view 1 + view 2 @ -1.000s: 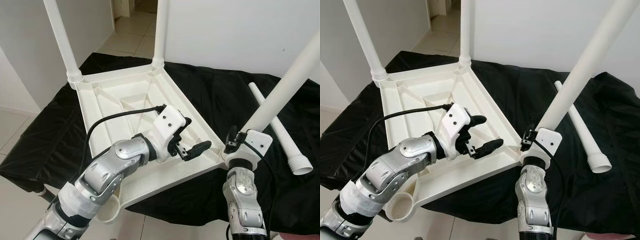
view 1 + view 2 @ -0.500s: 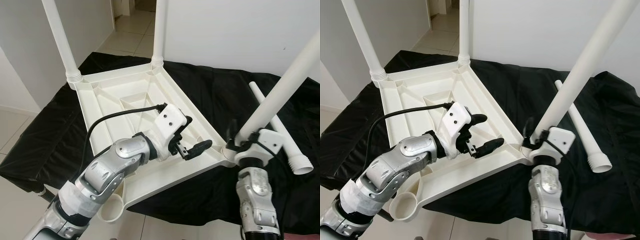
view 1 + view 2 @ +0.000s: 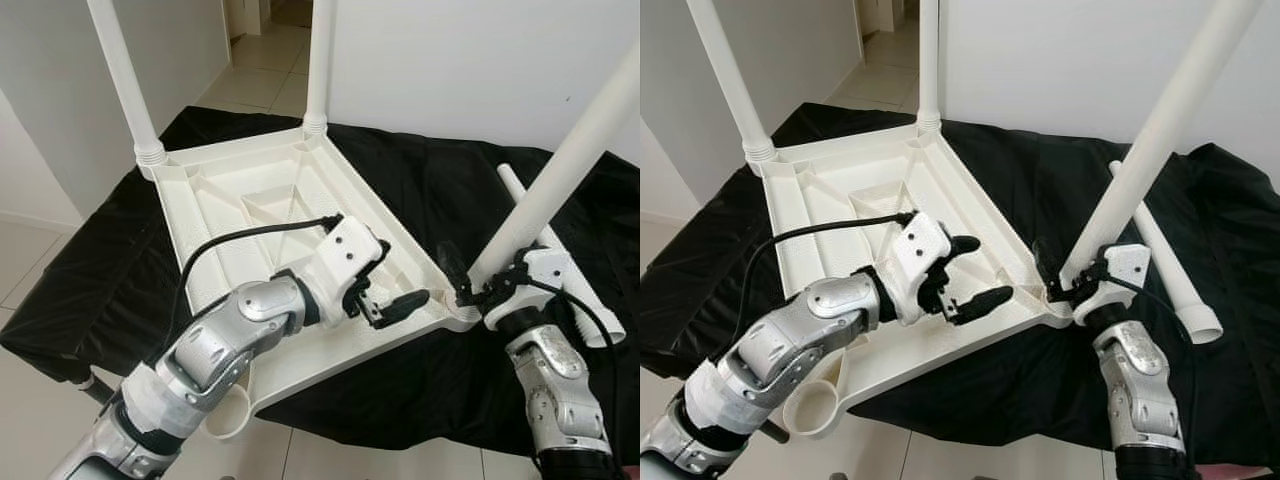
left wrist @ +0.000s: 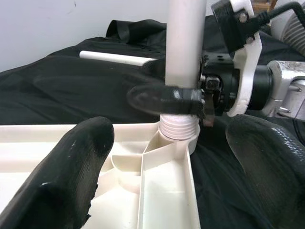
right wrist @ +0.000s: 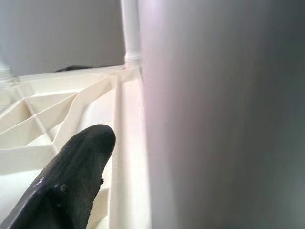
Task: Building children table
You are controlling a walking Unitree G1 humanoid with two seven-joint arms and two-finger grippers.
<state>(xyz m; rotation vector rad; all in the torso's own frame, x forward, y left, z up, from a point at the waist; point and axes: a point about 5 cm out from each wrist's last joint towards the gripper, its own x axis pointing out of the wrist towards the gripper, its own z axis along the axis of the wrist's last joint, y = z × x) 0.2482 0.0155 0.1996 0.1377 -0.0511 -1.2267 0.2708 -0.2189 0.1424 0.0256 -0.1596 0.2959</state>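
Note:
A white plastic tabletop (image 3: 250,200) lies upside down on a black cloth (image 3: 430,180). Two white legs (image 3: 120,70) (image 3: 320,60) stand in its far corners. A third leg (image 3: 560,170) rises tilted from the near right corner, its ribbed collar (image 4: 177,128) in the socket. My right gripper (image 3: 465,285) is open around this leg just above the collar. My left gripper (image 3: 392,278) is open over the tabletop's rim, close to that corner. A fourth leg (image 3: 1175,285) lies loose on the cloth to the right.
The near left corner socket (image 3: 225,420) hangs over the cloth's front edge, above tiled floor. White walls stand behind and to the left, with a doorway at the back. The cloth (image 3: 1240,230) spreads beyond the loose leg on the right.
My right forearm has swung out to the right and its wrist has turned around the leg's base. The left gripper has edged slightly toward the same corner.

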